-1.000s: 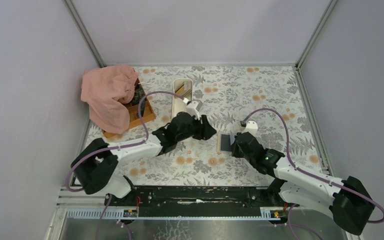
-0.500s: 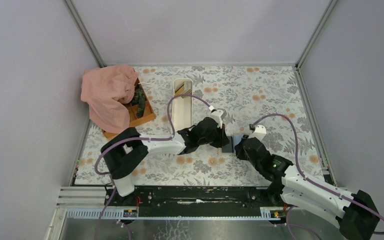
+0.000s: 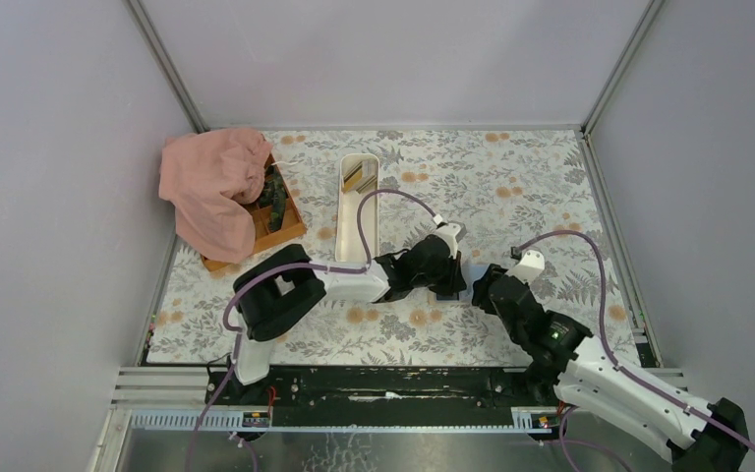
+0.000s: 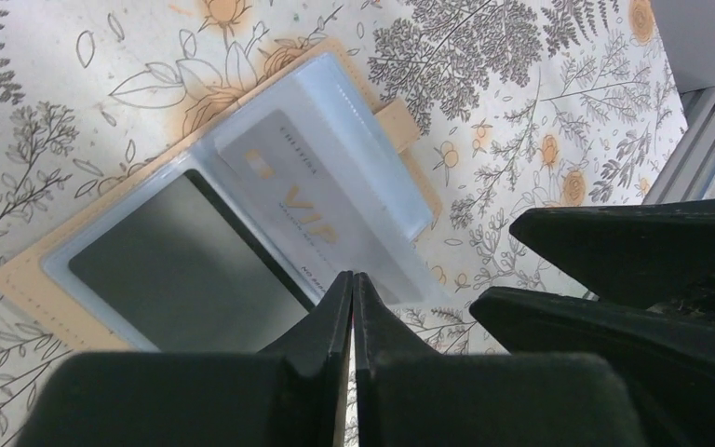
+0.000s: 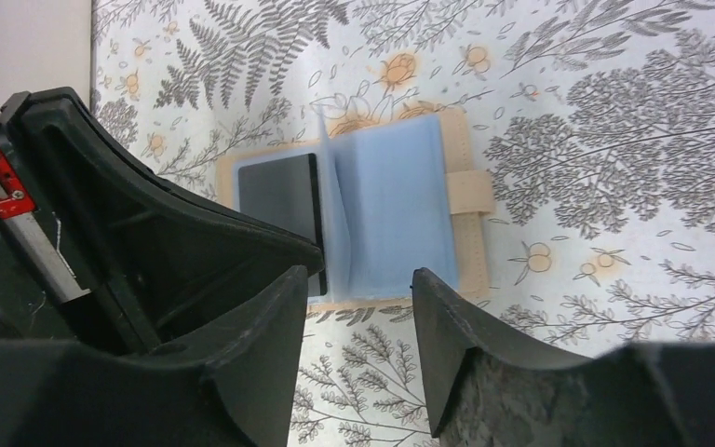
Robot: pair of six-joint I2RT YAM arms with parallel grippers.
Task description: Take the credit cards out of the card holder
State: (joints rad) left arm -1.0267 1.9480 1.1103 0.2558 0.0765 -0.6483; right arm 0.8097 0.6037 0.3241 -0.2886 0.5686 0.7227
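The card holder (image 4: 377, 149) lies open on the floral table, tan outside with clear bluish sleeves. A dark grey credit card (image 4: 182, 270) sits in one sleeve and a pale card (image 4: 303, 196) printed VIP in another. My left gripper (image 4: 352, 279) is shut, its tips together at the holder's near edge beside the pale card, with nothing visible between them. In the right wrist view the holder (image 5: 396, 209) shows a blue page, and the dark card (image 5: 275, 191) is partly under the left gripper (image 5: 102, 233). My right gripper (image 5: 358, 289) stands open just short of the holder, not touching it.
A long white oval tray (image 3: 359, 202) lies behind the left arm. At the far left a brown wooden box (image 3: 280, 211) sits half under a pink cloth (image 3: 211, 187). Both grippers crowd together over the holder (image 3: 447, 291), with grey walls on three sides.
The left arm swung right from the tray to the card holder and shut its jaws there. The right gripper opened and drew back slightly to the right.
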